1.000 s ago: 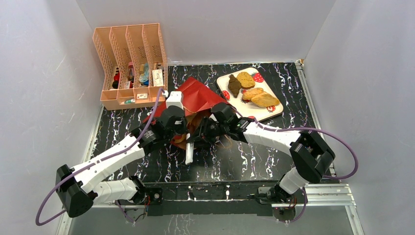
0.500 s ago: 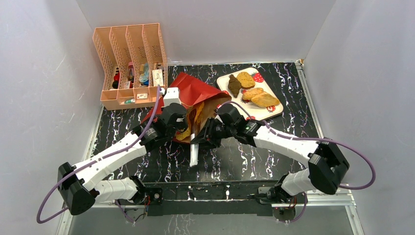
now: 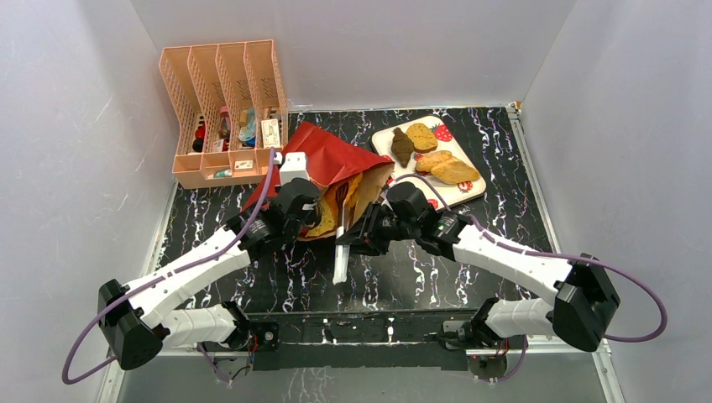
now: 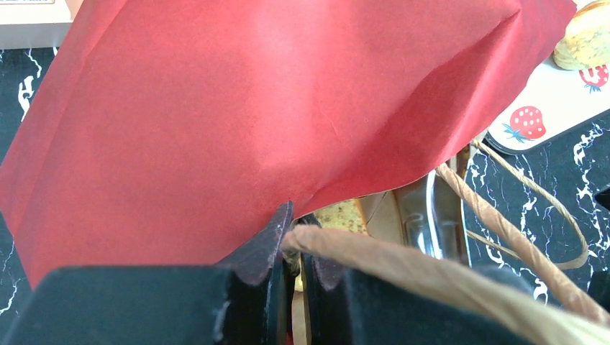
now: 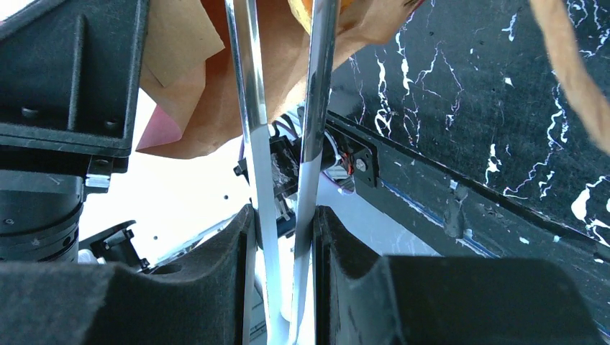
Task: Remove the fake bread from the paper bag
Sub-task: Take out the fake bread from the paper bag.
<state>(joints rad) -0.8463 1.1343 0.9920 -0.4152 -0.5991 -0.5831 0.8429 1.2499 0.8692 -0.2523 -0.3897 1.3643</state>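
The red paper bag (image 3: 332,158) lies on its side mid-table, its brown mouth facing the arms. My left gripper (image 3: 312,220) is shut on the bag's rim where the tan cord handle (image 4: 446,277) is attached; its fingertips (image 4: 279,231) pinch the red edge. My right gripper (image 3: 359,238) is shut on metal tongs (image 3: 339,252), whose two arms (image 5: 248,108) run into the bag's mouth. A yellow-orange bread piece (image 3: 324,222) shows inside the mouth, and a speckled tan one (image 4: 342,215) just past my left fingers. Several bread pieces (image 3: 438,156) lie on the strawberry tray (image 3: 471,196).
A peach slotted organiser (image 3: 222,109) with small items stands at the back left, next to the bag. The tray sits at the back right. White walls close in the left, back and right sides. The bag's second cord handle (image 4: 536,215) loops over the black table.
The bag's mouth has been raised and spread, showing its brown inside. My right arm has swung right and up, carrying the tongs a little right. My left gripper has kept its hold.
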